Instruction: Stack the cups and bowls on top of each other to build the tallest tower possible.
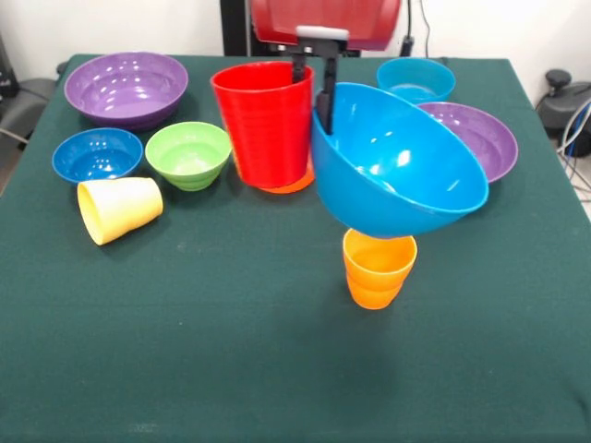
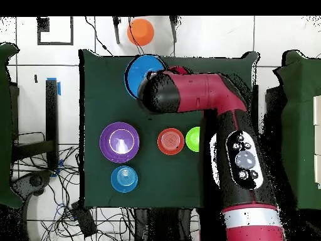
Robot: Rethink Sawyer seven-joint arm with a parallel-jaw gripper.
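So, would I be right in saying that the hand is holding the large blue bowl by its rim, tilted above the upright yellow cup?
Not quite: the cup under the bowl is orange, not yellow. The front view shows the hand gripping the rim of the large blue bowl, tilted above the upright orange cup. The yellow cup lies on its side off to the left of that picture.

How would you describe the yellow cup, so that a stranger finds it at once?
In the front view, start from the wide purple bowl at the table's far left corner, then come nearer past the dark blue bowl. The yellow cup lies just in front of that bowl. It is the only cup lying on its side.
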